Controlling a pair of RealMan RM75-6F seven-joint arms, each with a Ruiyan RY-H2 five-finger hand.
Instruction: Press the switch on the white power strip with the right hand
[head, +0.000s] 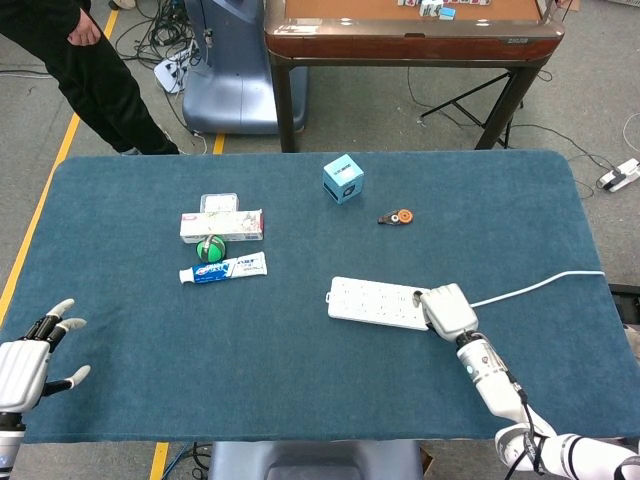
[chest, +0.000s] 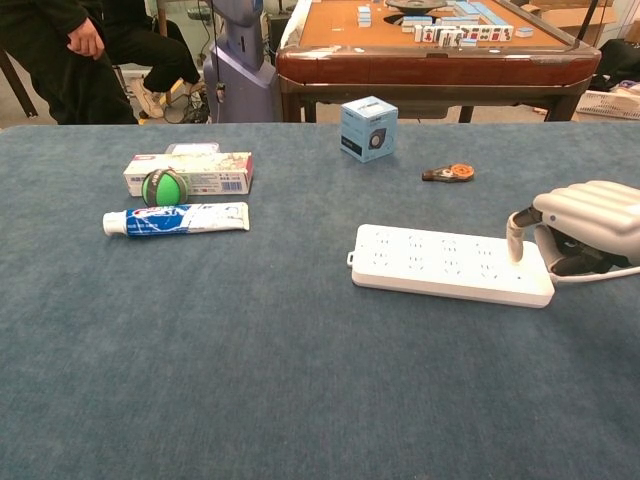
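Observation:
The white power strip (head: 378, 302) (chest: 448, 265) lies flat on the blue table, its cable running off to the right. My right hand (head: 447, 310) (chest: 578, 226) hangs over the strip's right end with its fingers curled in. One extended fingertip (chest: 514, 243) points down onto the strip's top near that end; the switch itself is hidden under it. My left hand (head: 27, 362) hovers over the table's near left corner with fingers spread, holding nothing.
A toothpaste tube (head: 224, 269), a green ball (head: 210, 248) and a flat box (head: 222, 225) lie at mid left. A blue cube box (head: 343, 179) and a small orange-and-black object (head: 397, 217) sit farther back. The white cable (head: 540, 285) trails off the right edge.

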